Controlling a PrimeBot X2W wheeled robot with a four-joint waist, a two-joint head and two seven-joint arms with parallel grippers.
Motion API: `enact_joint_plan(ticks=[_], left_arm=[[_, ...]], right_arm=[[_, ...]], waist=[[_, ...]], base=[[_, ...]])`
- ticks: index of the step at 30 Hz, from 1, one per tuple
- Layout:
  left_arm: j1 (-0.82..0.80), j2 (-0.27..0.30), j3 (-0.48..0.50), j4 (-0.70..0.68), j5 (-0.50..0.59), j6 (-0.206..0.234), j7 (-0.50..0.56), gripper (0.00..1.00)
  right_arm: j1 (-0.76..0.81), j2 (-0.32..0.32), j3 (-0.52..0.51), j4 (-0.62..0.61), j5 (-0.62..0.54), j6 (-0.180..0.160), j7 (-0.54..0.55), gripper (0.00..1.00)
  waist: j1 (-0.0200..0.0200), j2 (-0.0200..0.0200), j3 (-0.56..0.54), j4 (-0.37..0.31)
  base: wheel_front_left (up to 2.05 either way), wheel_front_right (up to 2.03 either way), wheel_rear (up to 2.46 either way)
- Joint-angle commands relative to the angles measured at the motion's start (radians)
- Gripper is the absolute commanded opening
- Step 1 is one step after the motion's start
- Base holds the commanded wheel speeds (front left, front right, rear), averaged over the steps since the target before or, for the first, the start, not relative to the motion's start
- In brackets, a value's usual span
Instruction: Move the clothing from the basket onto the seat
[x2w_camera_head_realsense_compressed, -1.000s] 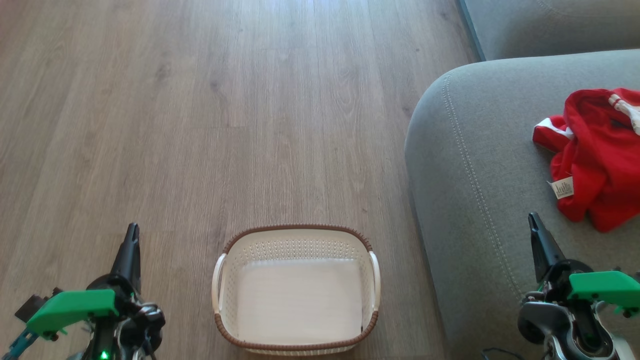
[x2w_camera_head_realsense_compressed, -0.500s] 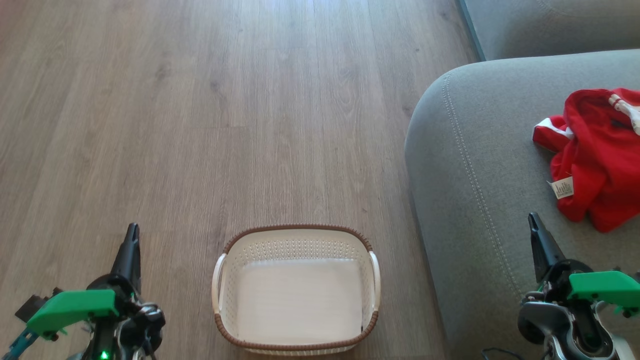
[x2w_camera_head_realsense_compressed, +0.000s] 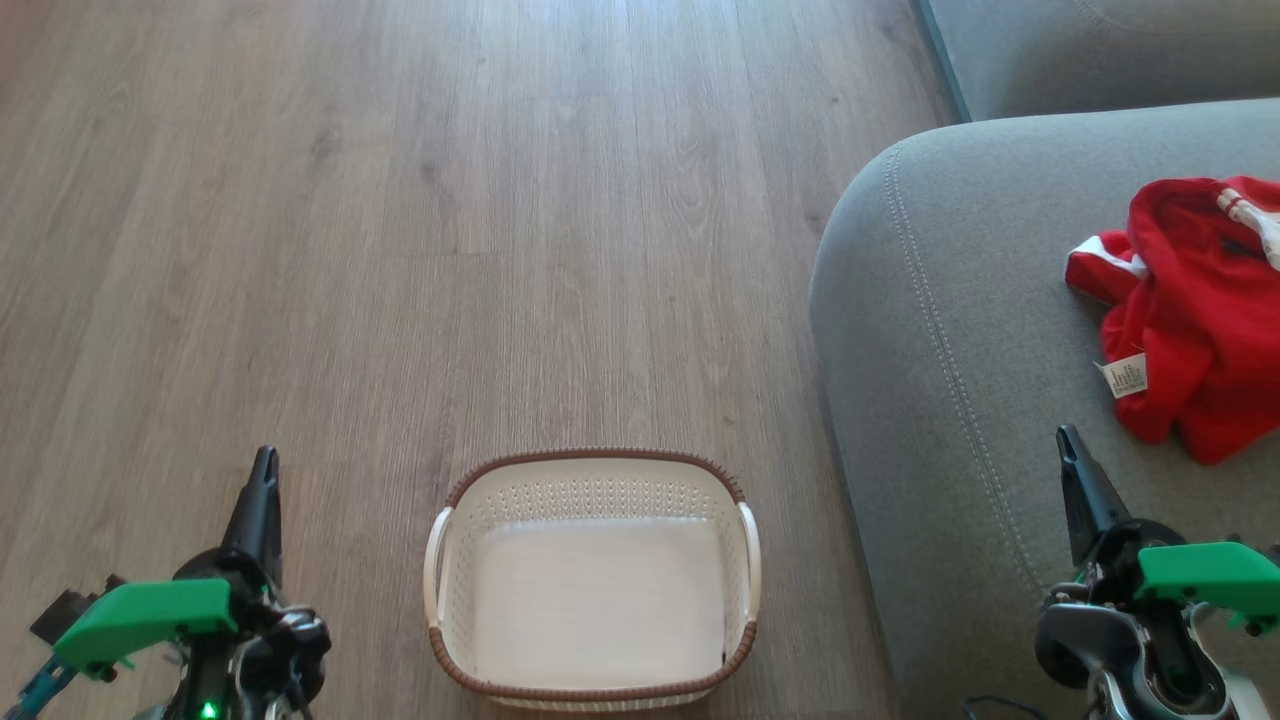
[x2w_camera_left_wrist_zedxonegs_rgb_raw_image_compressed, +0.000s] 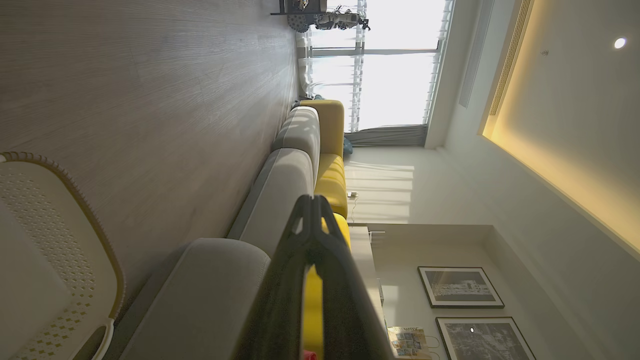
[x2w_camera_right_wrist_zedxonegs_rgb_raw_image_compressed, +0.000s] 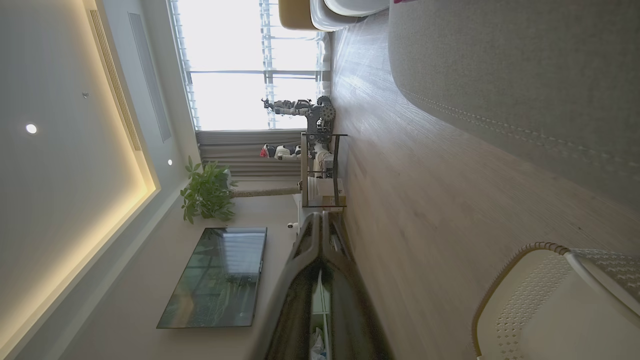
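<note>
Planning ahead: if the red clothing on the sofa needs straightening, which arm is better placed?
Right. The right gripper hangs over the seat near the clothing; the left gripper is beyond the empty basket.

One basket (x2w_camera_head_realsense_compressed: 590, 494), one seat (x2w_camera_head_realsense_compressed: 950, 350), one heap of clothing (x2w_camera_head_realsense_compressed: 1200, 320), perhaps two garments

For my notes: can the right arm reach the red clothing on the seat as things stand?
Probably yes. The right tool hangs over the seat, near the clothing, and nothing lies between them.
</note>
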Motion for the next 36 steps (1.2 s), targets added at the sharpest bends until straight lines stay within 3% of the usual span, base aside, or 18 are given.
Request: enact_joint_plan(ticks=[1,36], left_arm=[[-0.051,0.004,0.037,-0.027,0.004,-0.007,0.007,0.00],[-0.051,0.004,0.038,-0.027,0.005,-0.007,0.008,0.00]], right_arm=[[-0.050,0.001,0.015,-0.032,-0.009,0.008,0.005,0.00],[-0.050,0.002,0.014,-0.032,-0.010,0.008,0.006,0.00]], waist=[[0.0000,0.0000,0.000,0.000],[0.0000,0.0000,0.000,0.000]], base=[[0.00,0.00,0.00],[0.00,0.00,0.00]])
